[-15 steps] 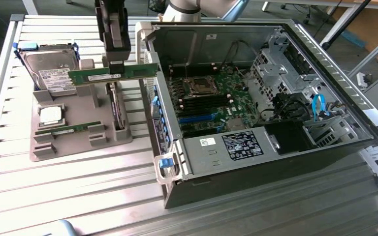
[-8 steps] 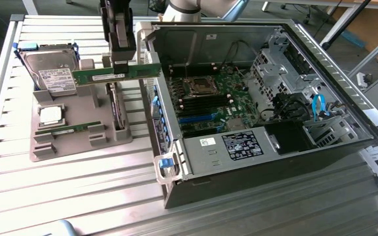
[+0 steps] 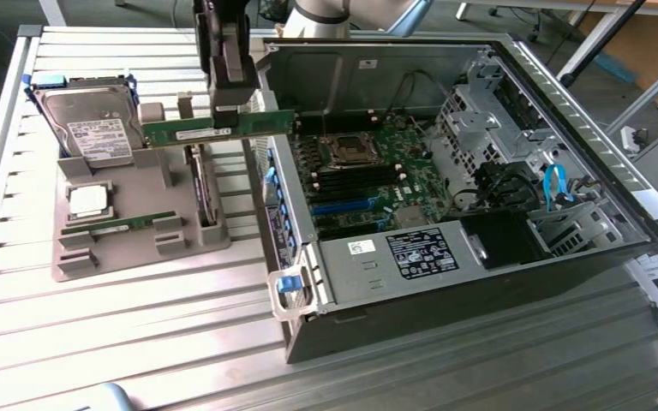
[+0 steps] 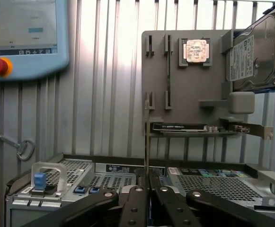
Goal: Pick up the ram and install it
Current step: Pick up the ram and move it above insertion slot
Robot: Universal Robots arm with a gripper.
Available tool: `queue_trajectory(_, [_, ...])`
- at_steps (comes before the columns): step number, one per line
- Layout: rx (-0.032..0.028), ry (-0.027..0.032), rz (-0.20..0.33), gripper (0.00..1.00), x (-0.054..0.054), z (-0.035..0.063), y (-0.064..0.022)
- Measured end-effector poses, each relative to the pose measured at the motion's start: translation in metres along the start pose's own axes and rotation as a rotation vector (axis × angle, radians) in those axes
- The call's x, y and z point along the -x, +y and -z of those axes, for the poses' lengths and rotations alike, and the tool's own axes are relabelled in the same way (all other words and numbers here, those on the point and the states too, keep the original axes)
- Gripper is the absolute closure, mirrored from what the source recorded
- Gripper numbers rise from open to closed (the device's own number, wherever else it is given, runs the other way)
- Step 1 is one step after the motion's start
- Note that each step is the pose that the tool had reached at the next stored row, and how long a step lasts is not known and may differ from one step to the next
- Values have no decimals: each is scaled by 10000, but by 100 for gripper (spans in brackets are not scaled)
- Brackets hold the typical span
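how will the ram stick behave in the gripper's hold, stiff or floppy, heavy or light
Probably stiff: the ram juts out nearly level on both sides of the gripper without sagging. Likely light for its length, since it looks very thin edge-on in the wrist view. Pinched only near its middle, it could twist if an end gets bumped.

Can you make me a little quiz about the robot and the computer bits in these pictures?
1. True or false: the gripper is shut on the ram and holds it up in the air.
2. Which part lies in the grey tray beside the hard drive? A) the processor B) a keyboard C) a fan
3. Fill in the word: the computer case lies on the table with its side ____, so you can see inside.

Key: 1 true; 2 A; 3 open.
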State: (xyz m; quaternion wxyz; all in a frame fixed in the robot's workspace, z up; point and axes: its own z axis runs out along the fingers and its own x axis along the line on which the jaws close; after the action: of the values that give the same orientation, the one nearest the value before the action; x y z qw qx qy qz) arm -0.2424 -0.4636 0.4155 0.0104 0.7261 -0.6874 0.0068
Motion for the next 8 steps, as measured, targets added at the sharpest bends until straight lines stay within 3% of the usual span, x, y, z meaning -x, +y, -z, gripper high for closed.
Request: queue_trajectory(8, [2,28,0,88,-5,1,-91])
